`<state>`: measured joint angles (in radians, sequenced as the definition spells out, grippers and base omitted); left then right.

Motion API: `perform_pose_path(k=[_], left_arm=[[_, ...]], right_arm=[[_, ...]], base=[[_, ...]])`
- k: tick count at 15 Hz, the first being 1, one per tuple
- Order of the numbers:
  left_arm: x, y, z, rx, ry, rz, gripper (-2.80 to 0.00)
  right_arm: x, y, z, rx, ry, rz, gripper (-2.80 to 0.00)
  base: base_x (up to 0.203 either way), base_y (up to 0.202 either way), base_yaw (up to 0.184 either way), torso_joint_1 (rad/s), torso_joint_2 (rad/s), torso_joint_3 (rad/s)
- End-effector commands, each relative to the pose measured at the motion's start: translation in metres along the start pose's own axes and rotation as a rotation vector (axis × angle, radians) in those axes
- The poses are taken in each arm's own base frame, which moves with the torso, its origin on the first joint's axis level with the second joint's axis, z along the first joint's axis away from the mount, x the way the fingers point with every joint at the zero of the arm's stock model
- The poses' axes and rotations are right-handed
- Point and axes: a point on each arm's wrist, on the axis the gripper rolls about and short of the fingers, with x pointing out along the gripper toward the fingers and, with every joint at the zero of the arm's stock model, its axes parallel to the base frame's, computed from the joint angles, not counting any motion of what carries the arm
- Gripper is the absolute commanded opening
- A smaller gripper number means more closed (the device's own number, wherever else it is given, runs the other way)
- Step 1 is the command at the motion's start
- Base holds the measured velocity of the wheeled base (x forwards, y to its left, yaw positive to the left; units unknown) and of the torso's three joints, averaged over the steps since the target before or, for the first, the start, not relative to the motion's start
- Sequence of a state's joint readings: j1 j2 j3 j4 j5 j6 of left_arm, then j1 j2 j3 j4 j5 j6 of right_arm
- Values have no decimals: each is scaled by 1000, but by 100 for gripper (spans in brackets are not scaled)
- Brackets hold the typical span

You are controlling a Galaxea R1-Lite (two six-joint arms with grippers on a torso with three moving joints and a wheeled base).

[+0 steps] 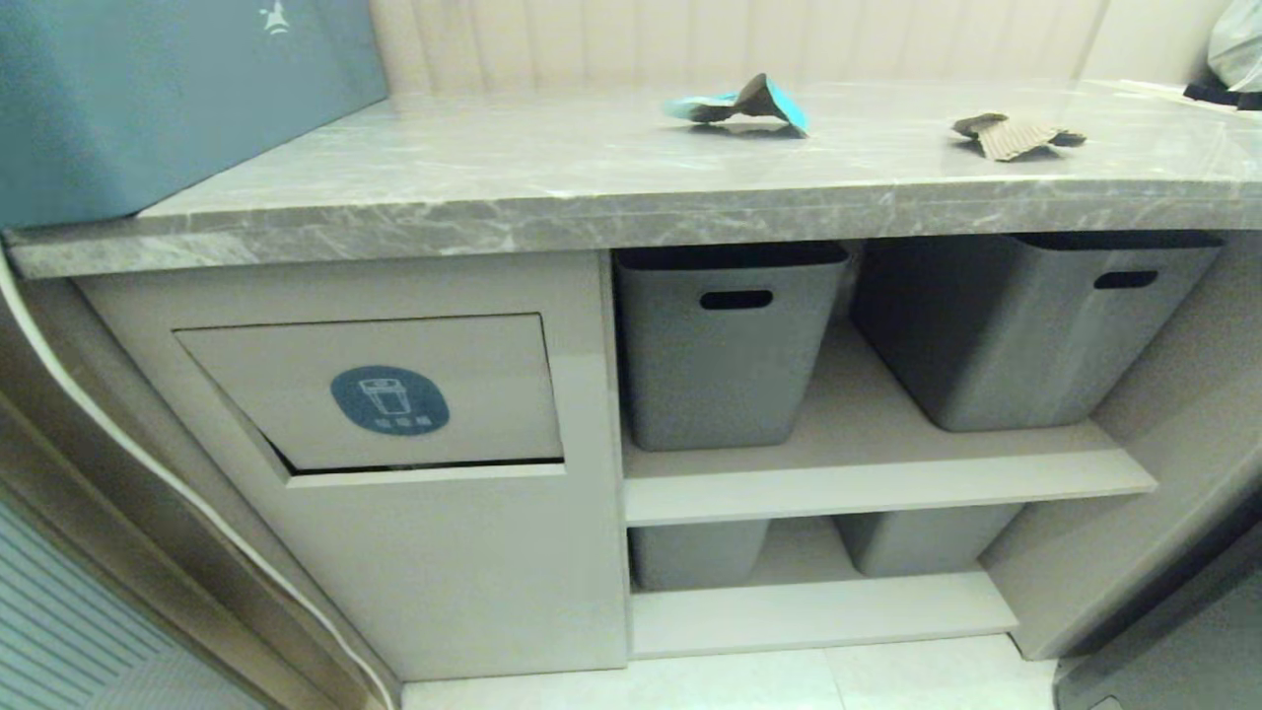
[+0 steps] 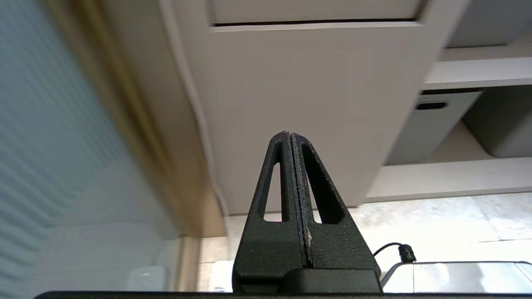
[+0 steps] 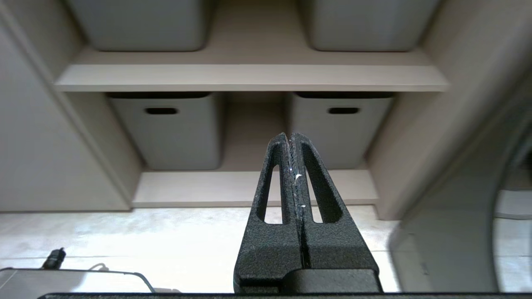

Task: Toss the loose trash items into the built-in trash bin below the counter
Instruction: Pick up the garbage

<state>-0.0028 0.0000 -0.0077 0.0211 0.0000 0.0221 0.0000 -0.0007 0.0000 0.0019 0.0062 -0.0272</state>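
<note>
The counter (image 1: 552, 187) is grey marble with white veining. One scrap (image 1: 741, 105) is brown with bright turquoise; the other (image 1: 1016, 134) is tan and ribbed. The bin flap (image 1: 394, 390) is beige, its round sticker (image 1: 389, 400) dark blue (icon in white). Tubs (image 1: 725, 345) are plain grey, the box (image 1: 148, 99) teal. Both grippers (image 2: 291, 137) (image 3: 290, 137) are black, with a grainy surface.
</note>
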Motion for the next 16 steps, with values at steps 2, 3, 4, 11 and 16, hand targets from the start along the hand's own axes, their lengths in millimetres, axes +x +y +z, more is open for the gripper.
perform_pose_path(k=[2, 3, 4, 11, 16], left_arm=[[0, 0, 0, -1, 2, 0, -280], [0, 0, 0, -2, 2, 0, -280], [0, 0, 0, -2, 2, 0, -280], [0, 0, 0, -3, 2, 1, -280], [0, 0, 0, -7, 0, 0, -280]], right_arm=[[0, 0, 0, 0, -1, 3, -280], [0, 0, 0, 0, -1, 3, -280], [0, 0, 0, 0, -1, 3, -280], [0, 0, 0, 0, -1, 1, -280], [0, 0, 0, 0, -1, 1, -280]], base=[[0, -193, 2, 4, 0, 4], [0, -196, 4, 3, 6, 6], [0, -196, 3, 1, -2, 7], [0, -192, 1, 3, 5, 5], [0, -42, 1, 22, -76, -56]])
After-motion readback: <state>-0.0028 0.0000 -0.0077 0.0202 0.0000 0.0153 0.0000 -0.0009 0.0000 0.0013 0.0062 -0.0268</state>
